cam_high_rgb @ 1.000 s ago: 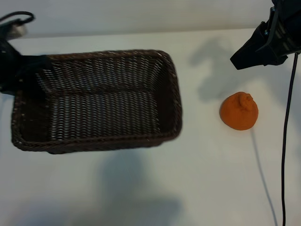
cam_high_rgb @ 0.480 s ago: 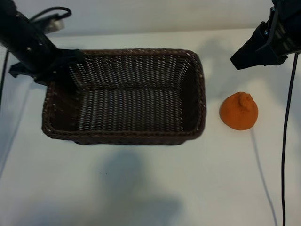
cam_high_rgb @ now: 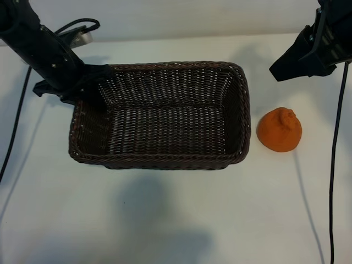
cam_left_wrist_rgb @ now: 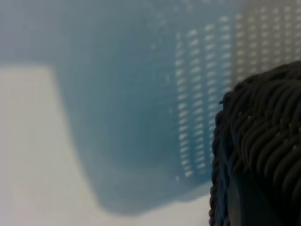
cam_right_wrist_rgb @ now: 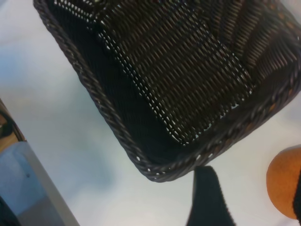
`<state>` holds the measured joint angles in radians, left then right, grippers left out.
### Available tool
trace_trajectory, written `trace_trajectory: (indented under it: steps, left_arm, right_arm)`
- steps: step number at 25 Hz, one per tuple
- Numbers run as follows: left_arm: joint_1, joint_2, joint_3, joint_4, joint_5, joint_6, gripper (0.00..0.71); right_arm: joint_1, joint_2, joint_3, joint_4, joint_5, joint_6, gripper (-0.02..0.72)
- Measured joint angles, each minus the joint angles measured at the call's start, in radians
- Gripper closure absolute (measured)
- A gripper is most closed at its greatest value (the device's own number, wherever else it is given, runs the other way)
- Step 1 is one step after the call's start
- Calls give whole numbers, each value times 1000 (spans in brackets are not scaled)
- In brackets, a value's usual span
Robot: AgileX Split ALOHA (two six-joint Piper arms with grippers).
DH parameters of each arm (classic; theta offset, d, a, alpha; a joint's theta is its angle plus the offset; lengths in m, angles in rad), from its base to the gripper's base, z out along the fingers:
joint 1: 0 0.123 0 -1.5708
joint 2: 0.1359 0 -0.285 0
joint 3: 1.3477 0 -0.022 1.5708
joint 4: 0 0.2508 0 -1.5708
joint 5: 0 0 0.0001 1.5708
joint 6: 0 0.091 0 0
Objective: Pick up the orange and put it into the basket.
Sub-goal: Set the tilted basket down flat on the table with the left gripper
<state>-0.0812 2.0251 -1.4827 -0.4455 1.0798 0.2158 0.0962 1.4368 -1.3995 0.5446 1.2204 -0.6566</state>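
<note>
Exterior view: the basket (cam_high_rgb: 159, 115) has slid rightward over the last second; its right rim now sits just beside the orange (cam_high_rgb: 280, 130).
Left gripper (cam_high_rgb: 82, 88): at the basket's upper left corner, jaws narrowed and clamped on the braided rim.
Right gripper (cam_high_rgb: 300, 60): upper right of the frame, above the orange, jaws standing apart and holding nothing.
Orange: untouched on the desk (cam_high_rgb: 176, 220), right of centre.
Meaning: the drop is shorter; the pick remains undone.
</note>
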Motion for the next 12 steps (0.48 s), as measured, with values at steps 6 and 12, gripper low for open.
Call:
trace_trajectory:
  steps: [6, 12]
  left_arm:
    - [0, 50, 0, -8, -25, 13, 541]
    - [-6, 102, 0, -18, -52, 14, 541]
  right_arm:
    - [0, 0, 0, 0, 0, 0, 270]
    - [0, 0, 0, 0, 0, 0, 270]
